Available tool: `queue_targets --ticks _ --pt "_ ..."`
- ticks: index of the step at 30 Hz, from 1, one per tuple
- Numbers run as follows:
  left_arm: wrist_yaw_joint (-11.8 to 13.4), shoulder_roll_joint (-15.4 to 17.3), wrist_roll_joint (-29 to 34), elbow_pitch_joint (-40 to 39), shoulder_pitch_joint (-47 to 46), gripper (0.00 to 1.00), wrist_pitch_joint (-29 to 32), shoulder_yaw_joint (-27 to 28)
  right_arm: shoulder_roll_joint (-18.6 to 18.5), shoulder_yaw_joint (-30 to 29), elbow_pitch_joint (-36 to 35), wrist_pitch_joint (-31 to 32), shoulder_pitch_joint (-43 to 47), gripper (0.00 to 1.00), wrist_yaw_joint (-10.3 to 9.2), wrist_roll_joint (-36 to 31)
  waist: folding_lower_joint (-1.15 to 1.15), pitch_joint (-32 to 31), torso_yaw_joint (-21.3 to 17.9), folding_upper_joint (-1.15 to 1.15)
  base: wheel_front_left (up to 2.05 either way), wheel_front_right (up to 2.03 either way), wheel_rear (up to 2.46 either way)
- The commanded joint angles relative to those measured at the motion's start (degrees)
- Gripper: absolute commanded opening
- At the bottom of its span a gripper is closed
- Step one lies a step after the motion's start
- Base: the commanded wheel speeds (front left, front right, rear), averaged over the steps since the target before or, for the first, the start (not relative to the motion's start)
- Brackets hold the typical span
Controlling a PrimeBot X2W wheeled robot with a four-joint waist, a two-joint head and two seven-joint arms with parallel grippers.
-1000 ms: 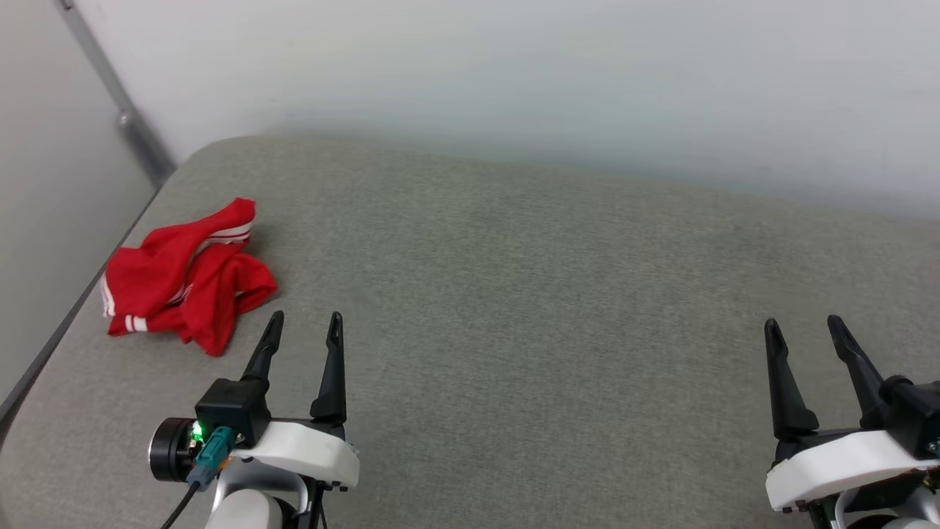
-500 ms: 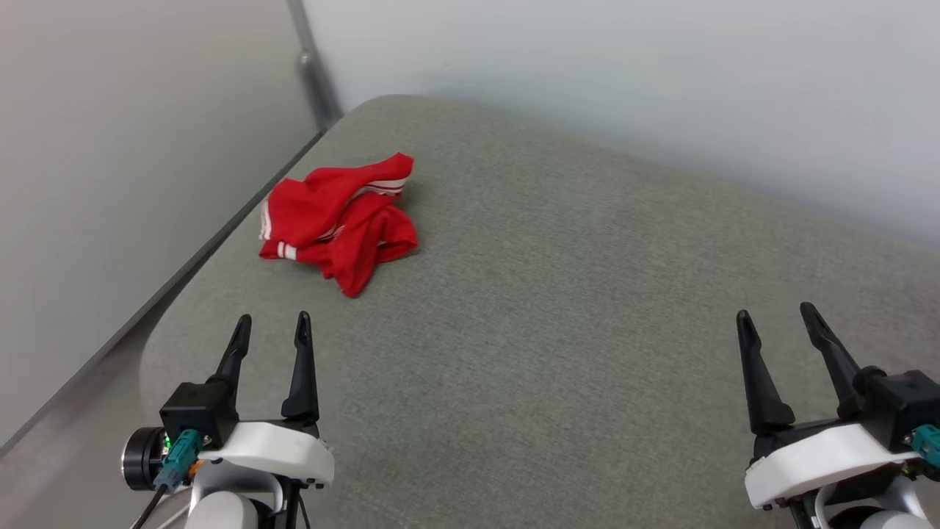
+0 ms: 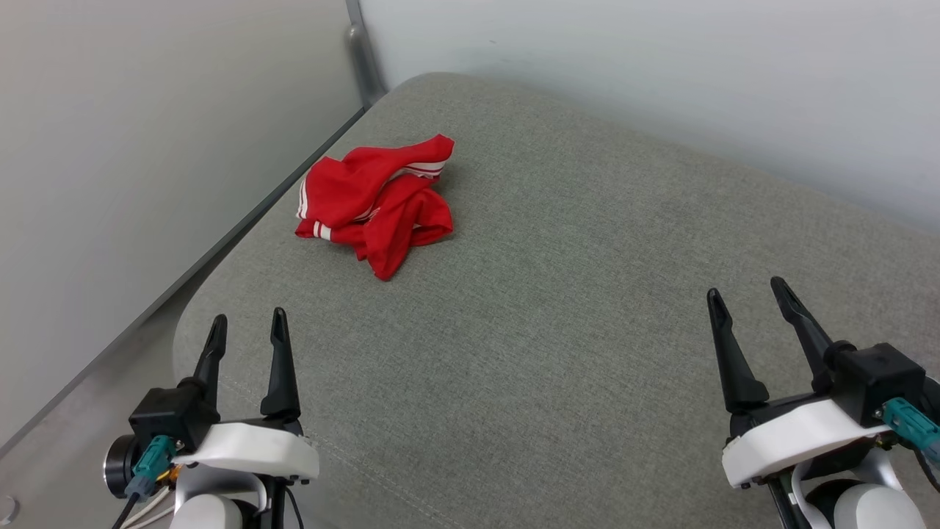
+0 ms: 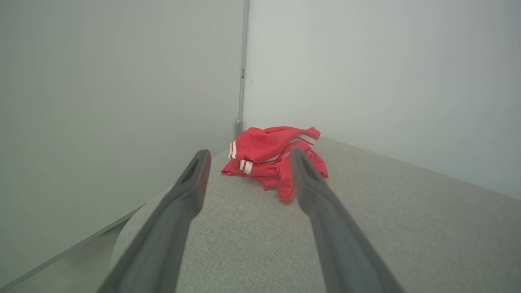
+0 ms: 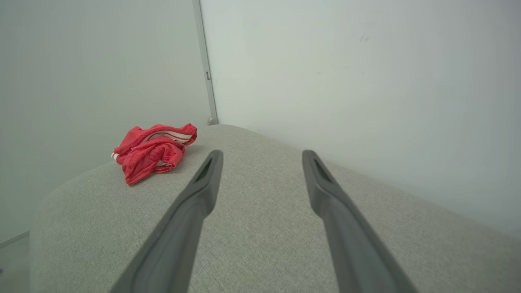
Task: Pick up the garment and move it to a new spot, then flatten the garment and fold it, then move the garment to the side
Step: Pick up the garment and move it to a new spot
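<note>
Three cameras over one grey cushion [image 3: 558, 308]
The head view looks down from behind the left gripper [image 3: 248, 317] and right gripper [image 3: 746, 288]; each wrist view skims low toward the wall corner [image 4: 243, 61]. All share the garment [image 3: 374, 198], nearest in the left wrist view.

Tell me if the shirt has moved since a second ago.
No. The shirt lies in the same crumpled heap by the left edge of the cushion, below the corner post; the whole head view shifted, so the camera turned, not the shirt.
</note>
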Motion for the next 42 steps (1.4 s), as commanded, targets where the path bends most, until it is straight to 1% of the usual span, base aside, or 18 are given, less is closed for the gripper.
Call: queue_targets --ticks 1,7,10,14,18,20,24,27,31,35,38,42 --pt "0.12 0.0 -0.46 -0.06 -0.78 1.0 -0.15 -0.02 0.03 0.02 0.18 -0.01 -0.64 1.0 -0.04 -0.28 0.0 0.02 -0.04 0.0 0.0 0.0 0.0" --pt "-1.21 0.0 0.02 1.17 -4.83 1.0 -0.15 -0.09 0.03 -1.76 -0.4 -0.23 0.81 1.0 -0.04 0.95 0.0 0.33 -0.57 0.0 0.0 0.0 0.0" --pt "-1.65 0.55 -0.39 1.35 -8.02 1.0 -0.15 1.64 0.04 -1.03 -1.31 0.48 -0.61 1.0 -0.04 0.71 0.0 2.72 -3.7 0.0 0.0 0.0 0.0" --pt "-2.17 1.45 -0.94 1.96 -13.72 1.0 -0.15 3.85 0.0 -0.32 -2.43 1.15 -3.28 1.0 -0.04 -0.27 0.0 7.38 -8.36 0.0 0.0 0.0 0.0" --pt "-2.68 3.92 -1.88 4.54 -20.58 1.0 -0.14 5.31 0.01 -0.3 -3.4 1.23 -5.75 1.0 -0.04 -1.12 0.0 12.12 -12.51 0.0 0.0 0.0 0.0" --pt "-2.84 5.98 -3.22 6.94 -24.22 1.0 1.26 6.04 0.01 -0.3 -3.73 1.18 -6.87 1.0 -0.04 -1.44 0.0 14.52 -14.48 0.0 0.0 0.0 0.0" --pt "-3.2 9.84 -5.88 12.49 -31.14 1.0 8.24 6.77 0.01 -1.12 -3.67 0.27 -8.4 1.0 -0.04 -1.06 0.0 17.83 -17.47 0.0 0.0 0.0 0.0" --pt "-3.24 13.51 -7.4 17.32 -34.9 1.0 16.12 7.72 0.01 -1.49 -3.22 -0.5 -9.42 1.0 -0.04 -0.67 0.0 20.04 -19.36 0.0 0.0 0.0 0.0" --pt "-2.45 18.67 -8.86 24.45 -38.78 1.0 26.66 9.22 0.01 -1.46 -2.81 -1.54 -10.65 1.0 -0.04 -0.21 0.0 22.57 -21.37 0.0 0.0 0.0 0.0" --pt "-1.32 22.64 -9.59 30.15 -40.75 1.0 34.62 10.13 0.01 -1.41 -2.36 -2.53 -11.72 1.0 -0.04 -0.06 0.0 24.67 -22.73 0.0 0.0 0.0 0.0" --pt "-0.18 23.94 -10.34 33.27 -41.5 1.0 39.57 10.58 0.01 -1.61 -2.11 -2.86 -12.35 1.0 -0.04 -0.12 0.0 26.09 -23.0 0.0 0.0 0.0 0.0" --pt "0.84 24.38 -11.51 36.39 -41.32 1.0 46.75 10.72 0.02 -1.19 -2.03 -3.05 -13.33 1.0 -0.04 -0.37 0.0 27.63 -23.24 0.0 0.0 0.0 0.0"
